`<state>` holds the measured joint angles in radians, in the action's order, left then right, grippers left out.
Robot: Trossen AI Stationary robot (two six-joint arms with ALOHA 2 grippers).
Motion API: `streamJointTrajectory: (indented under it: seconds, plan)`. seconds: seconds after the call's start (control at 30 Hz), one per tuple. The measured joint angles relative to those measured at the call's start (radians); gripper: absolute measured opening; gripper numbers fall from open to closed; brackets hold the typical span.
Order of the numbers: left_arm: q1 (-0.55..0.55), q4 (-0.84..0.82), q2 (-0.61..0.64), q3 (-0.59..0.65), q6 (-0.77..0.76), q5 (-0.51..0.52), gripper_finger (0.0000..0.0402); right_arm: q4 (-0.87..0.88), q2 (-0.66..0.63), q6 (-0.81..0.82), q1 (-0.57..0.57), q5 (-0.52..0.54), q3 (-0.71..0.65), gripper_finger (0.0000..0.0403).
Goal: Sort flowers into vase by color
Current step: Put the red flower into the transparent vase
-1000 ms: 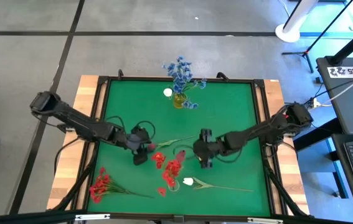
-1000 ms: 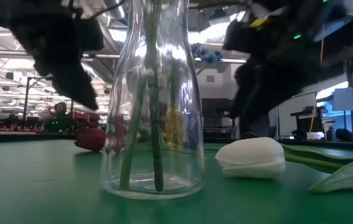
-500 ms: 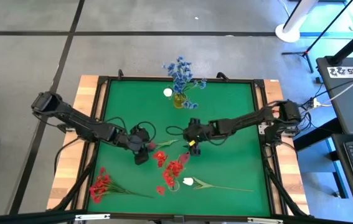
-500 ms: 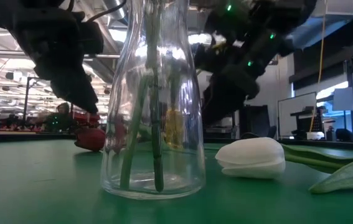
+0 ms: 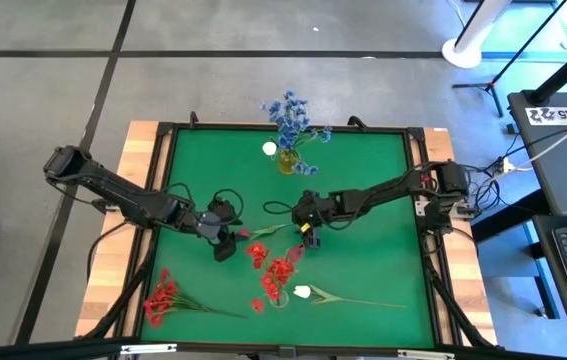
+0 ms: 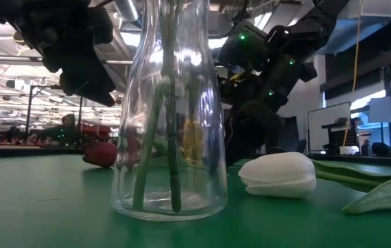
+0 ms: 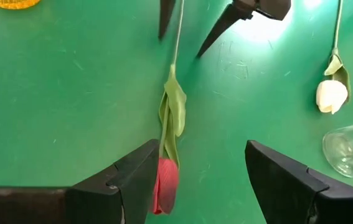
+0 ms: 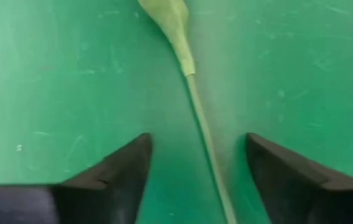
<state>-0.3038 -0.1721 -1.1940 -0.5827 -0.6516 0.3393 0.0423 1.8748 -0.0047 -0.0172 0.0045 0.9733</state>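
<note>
A dark red tulip lies flat on the green mat, its bud [image 7: 165,185] toward the left and its thin stem [image 8: 204,134] running right. My right gripper [image 8: 198,168] stands open low over the stem's free end, one finger on each side, apart from it. My left gripper [image 7: 201,180] hangs open just above the bud, which shows beside one finger. A clear vase [image 6: 169,110] holding red flowers [image 5: 278,270] stands toward the near edge. A white tulip [image 5: 303,292] lies beside it. A red cluster stem [image 5: 163,297] lies near left.
A yellow vase [image 5: 288,160] with blue flowers [image 5: 291,118] stands at the far middle of the mat, with a small white bud [image 5: 269,149] next to it. The mat's raised dark frame [image 5: 418,200] bounds the table. Bare mat lies at the right.
My right gripper has swung from beside the clear vase toward the table's left and far edge and come down over the red tulip's stem, so that its fingers now straddle it. The tulip has stayed where it was.
</note>
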Motion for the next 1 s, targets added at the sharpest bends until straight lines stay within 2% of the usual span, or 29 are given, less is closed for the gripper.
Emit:
streamJointTrajectory:
  seconds: [0.3,0.37,0.7,1.0]
  plan:
    - [0.0,0.0,0.0,0.0,0.0,0.0,0.0233,0.003,0.002,-0.003,0.0,-0.048,0.0,0.0049]
    - [0.0,-0.001,0.0,0.0,0.0,0.0,0.0233,0.004,0.002,-0.003,0.0,-0.049,0.0,0.0015]
    - [0.0,-0.004,0.025,0.0,0.004,0.0,0.0233,0.065,-0.074,0.056,-0.001,0.067,-0.009,0.0007]
    - [-0.021,-0.001,0.204,0.0,0.038,0.032,0.0233,0.085,-0.3,0.11,-0.002,0.083,-0.006,0.0003]
